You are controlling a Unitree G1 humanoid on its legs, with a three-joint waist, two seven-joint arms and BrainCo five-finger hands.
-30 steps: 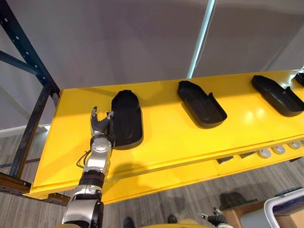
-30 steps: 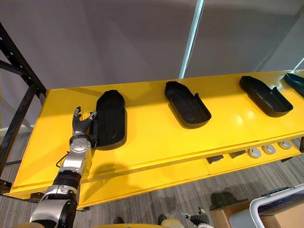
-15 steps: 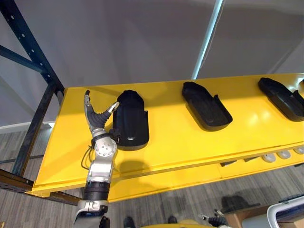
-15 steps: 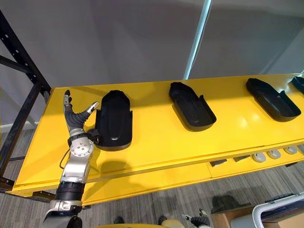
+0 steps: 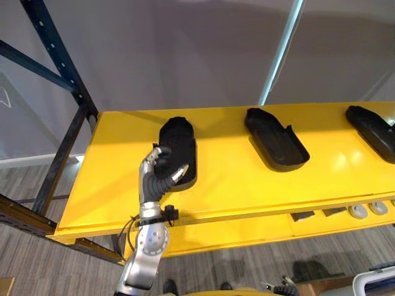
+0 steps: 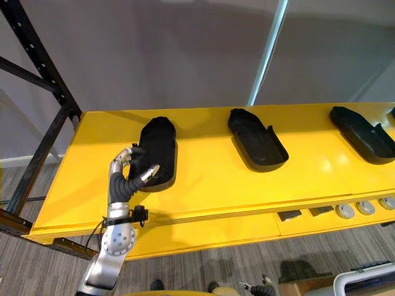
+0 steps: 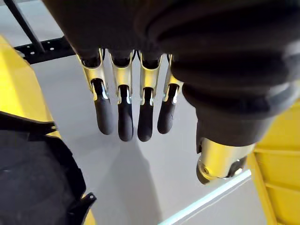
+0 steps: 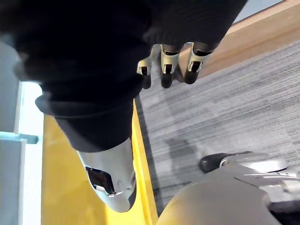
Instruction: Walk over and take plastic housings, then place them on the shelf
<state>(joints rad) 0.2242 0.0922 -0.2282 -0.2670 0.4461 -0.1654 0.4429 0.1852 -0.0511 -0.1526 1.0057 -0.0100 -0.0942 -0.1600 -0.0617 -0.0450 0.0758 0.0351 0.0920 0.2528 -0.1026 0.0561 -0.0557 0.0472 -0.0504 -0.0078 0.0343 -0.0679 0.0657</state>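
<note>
1. Far L: dark rack upright [image 5: 60, 92], well clear of the arm.
2. Left hand [image 5: 155, 179] hovers at the near end of the leftmost housing [image 5: 180, 145]. Fingers are loose, a bit bent and spread, gripping nothing (the left wrist view has them over open air, housing off to one side). Touching it or not: can't tell.
3. That housing lies flat on the yellow shelf [image 5: 228, 179], near its L end, so this one looks placed. Step in hand, I'd judge, is taking hold of it to adjust it. To do it well: close fingers gently, then ease it straight, so the thumb doesn't drag the part twd the front edge.
4. Middle housing [image 5: 276, 139] and right housing [image 5: 372, 126] sit on the same shelf, well apart; neither is in the way.
5. Lower ledge, far R: round grey parts [image 5: 367, 209], no obstacle.
6. Right hand [image 8: 164, 70] hangs low over carpet floor [image 8: 225, 108], idle; open.
</note>
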